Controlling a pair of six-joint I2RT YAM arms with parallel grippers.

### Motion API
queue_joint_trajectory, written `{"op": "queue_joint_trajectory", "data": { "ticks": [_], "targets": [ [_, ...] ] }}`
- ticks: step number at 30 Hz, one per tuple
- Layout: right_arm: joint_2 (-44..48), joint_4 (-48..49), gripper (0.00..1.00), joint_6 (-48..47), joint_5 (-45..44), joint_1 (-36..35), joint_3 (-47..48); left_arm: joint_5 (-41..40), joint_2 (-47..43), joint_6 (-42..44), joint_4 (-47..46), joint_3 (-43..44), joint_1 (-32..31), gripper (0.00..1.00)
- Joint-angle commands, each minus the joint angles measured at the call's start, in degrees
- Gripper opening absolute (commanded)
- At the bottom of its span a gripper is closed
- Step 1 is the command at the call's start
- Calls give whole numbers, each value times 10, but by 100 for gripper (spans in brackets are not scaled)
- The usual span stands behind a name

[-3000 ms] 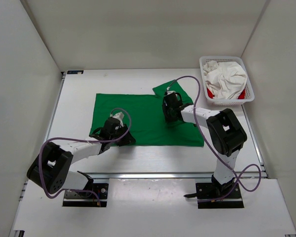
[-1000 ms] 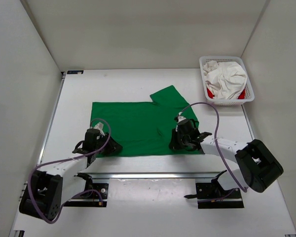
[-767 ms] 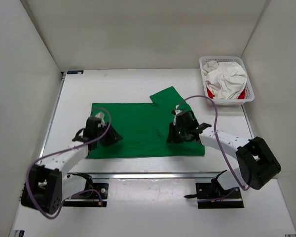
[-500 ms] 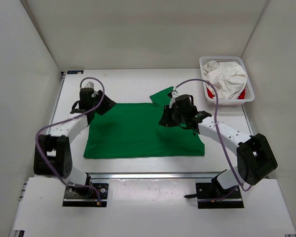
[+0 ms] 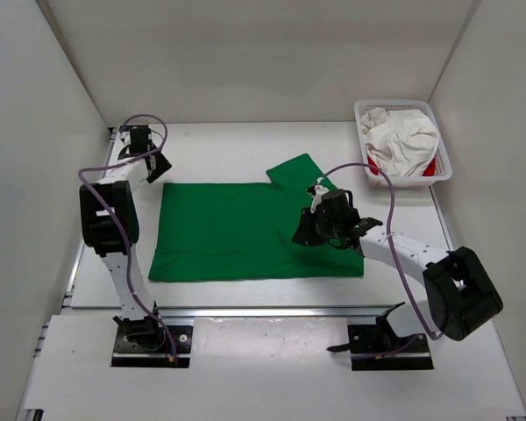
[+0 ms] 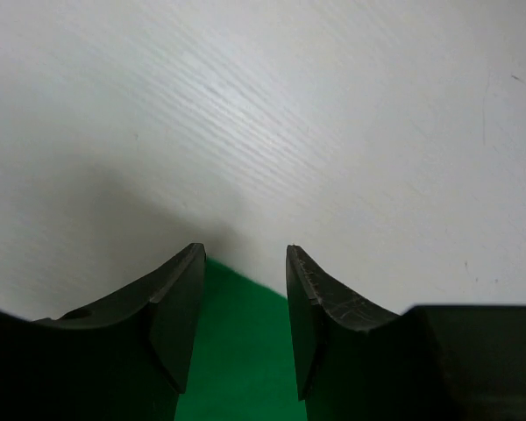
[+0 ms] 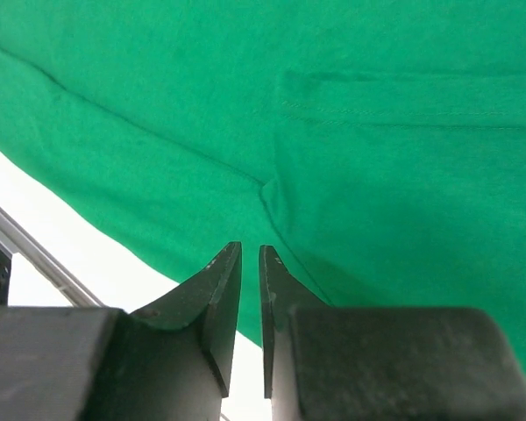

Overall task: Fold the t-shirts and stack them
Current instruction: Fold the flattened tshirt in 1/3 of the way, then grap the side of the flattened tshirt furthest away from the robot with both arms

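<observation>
The green t-shirt (image 5: 237, 228) lies spread flat on the white table, one sleeve (image 5: 300, 168) sticking out at its far right. My left gripper (image 5: 154, 167) is open just past the shirt's far left corner. In the left wrist view that green corner (image 6: 237, 368) shows between the left gripper's (image 6: 244, 250) jaws. My right gripper (image 5: 309, 231) is over the shirt's right half, jaws almost together with nothing between them. The cloth (image 7: 377, 105) fills the right wrist view behind the right gripper (image 7: 250, 248). The white t-shirt (image 5: 403, 136) and the red t-shirt (image 5: 431, 167) lie crumpled in the basket.
The white mesh basket (image 5: 394, 103) stands at the far right corner of the table. White walls close in the left, back and right sides. A metal rail (image 5: 263, 310) runs along the table's near edge.
My left gripper has swung from the shirt's near left edge out to its far left corner. The shirt's left side now lies flat. My right gripper has shifted a little nearer.
</observation>
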State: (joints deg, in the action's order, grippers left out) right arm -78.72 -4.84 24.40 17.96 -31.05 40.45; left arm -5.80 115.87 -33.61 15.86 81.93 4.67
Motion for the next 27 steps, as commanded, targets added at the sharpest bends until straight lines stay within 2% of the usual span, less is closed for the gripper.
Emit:
{"op": "queue_joint_trajectory", "data": {
  "ticks": [1, 12, 15, 21, 27],
  "targets": [
    [25, 45, 13, 7, 14, 12, -5, -47, 20, 66, 66, 61, -6, 53],
    [10, 72, 14, 14, 27, 17, -7, -58, 34, 97, 82, 46, -22, 54],
    [15, 70, 13, 8, 23, 15, -7, -50, 43, 98, 90, 57, -26, 54],
    [25, 64, 14, 13, 21, 20, -5, -47, 70, 105, 122, 100, -30, 46],
    [44, 64, 15, 14, 23, 21, -2, -47, 92, 101, 150, 133, -26, 50]
  ]
}}
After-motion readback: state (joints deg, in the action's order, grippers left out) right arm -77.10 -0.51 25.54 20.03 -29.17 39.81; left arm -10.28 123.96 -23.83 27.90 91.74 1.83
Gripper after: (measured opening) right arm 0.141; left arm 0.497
